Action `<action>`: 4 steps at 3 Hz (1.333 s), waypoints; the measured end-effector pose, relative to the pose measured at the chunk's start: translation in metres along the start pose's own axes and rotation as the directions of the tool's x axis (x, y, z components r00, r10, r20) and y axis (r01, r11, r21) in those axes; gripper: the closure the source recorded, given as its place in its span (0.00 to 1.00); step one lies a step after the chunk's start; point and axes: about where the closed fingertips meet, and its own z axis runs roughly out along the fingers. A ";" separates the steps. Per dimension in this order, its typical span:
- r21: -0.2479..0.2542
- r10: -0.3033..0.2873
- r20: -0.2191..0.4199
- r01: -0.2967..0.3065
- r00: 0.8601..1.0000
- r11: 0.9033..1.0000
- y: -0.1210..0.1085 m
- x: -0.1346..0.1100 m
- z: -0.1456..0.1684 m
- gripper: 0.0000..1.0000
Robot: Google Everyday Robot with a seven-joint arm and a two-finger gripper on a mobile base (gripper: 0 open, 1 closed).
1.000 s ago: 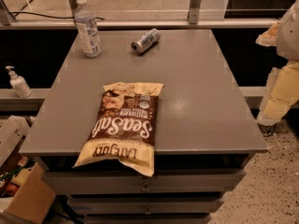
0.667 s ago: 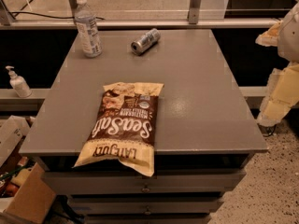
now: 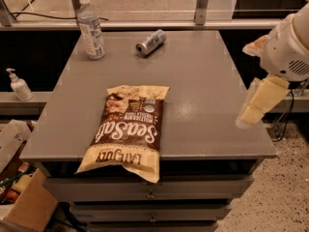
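Gripper (image 3: 255, 105) hangs over the table's (image 3: 207, 81) right edge; it is spread wide open. Nearest: Sea Salt chip bag (image 3: 128, 129), flat, overhanging front edge. Can (image 3: 150, 42) and water bottle (image 3: 91, 28) at back.

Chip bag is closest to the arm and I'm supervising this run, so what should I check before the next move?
1. Gripper apart from every object, beside the table's right edge: ok.
2. Chip bag lying flat on the table: ok.
3. Chip bag fully supported: not ok, its near end overhangs the front edge.
4. Water bottle upright and capped, back left: ok.
5. Can stable: not ok, it lies on its side.
6. Can's contents: cannot tell.
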 end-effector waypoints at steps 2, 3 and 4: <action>0.059 0.037 0.199 -0.050 0.979 0.997 -0.048 -0.060 0.072 0.00; 0.095 0.034 0.308 -0.067 0.951 0.993 -0.079 -0.105 0.098 0.00; 0.100 0.046 0.413 -0.096 0.910 0.990 -0.106 -0.155 0.121 0.00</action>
